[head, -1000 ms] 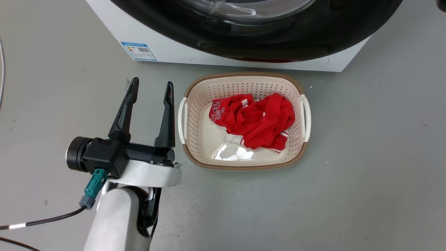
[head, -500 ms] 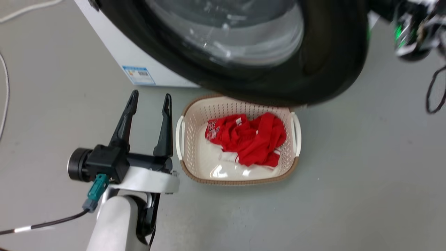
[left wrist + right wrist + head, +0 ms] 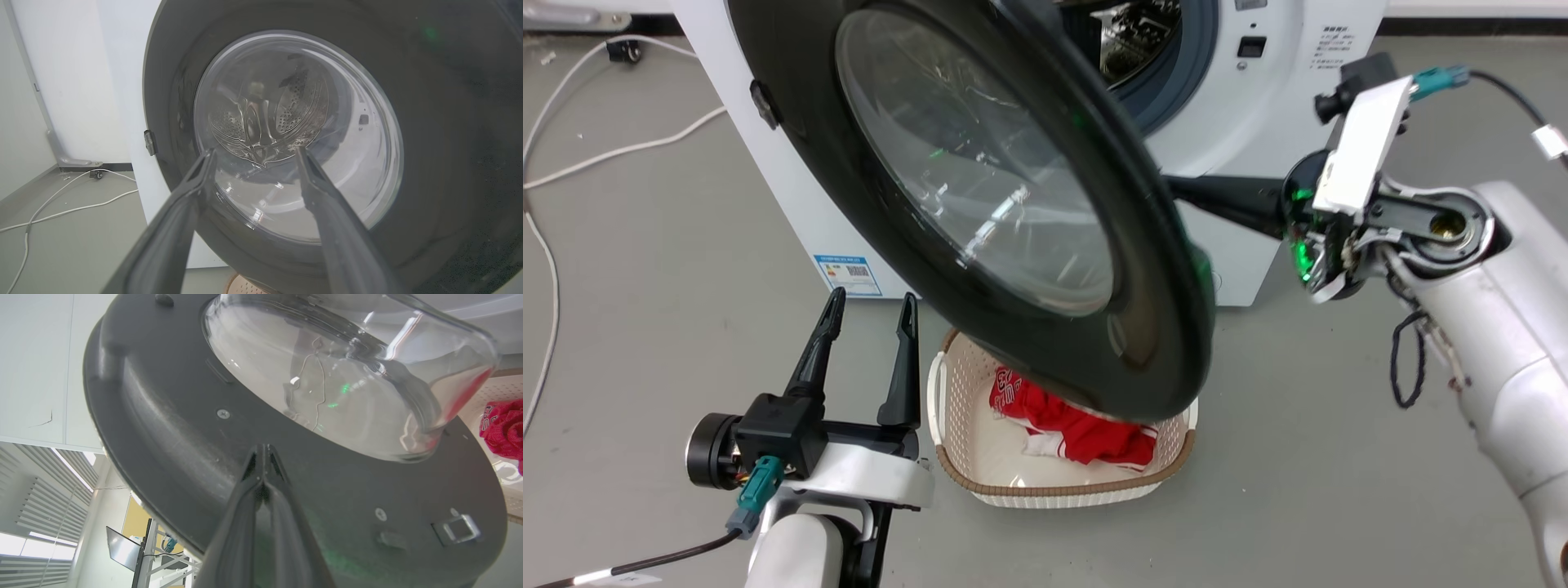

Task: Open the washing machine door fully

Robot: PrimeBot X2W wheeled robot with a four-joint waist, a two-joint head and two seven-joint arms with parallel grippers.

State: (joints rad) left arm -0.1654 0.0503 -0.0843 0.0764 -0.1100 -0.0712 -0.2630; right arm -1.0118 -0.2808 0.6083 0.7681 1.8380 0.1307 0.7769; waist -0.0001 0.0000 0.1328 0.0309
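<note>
glossy black plastic around a bulging glass bowl: the washing machine door (image 3: 980,196) is hanging part-open off the washing machine (image 3: 1258,122), its inner rim lying right at the right gripper (image 3: 263,453) tips. judged heavy, stiff, slick; the rim, not the glass, is offering safer contact. right jaws are pinching together, empty, forearm reaching in. left gripper (image 3: 872,298) is idling wide apart, facing the outer glass.

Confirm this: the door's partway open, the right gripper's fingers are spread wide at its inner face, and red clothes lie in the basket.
Not quite. The right gripper is shut, fingertips together at the inner face of the door, as the right wrist view shows. The door is partway open, and red clothes lie in the basket.
</note>
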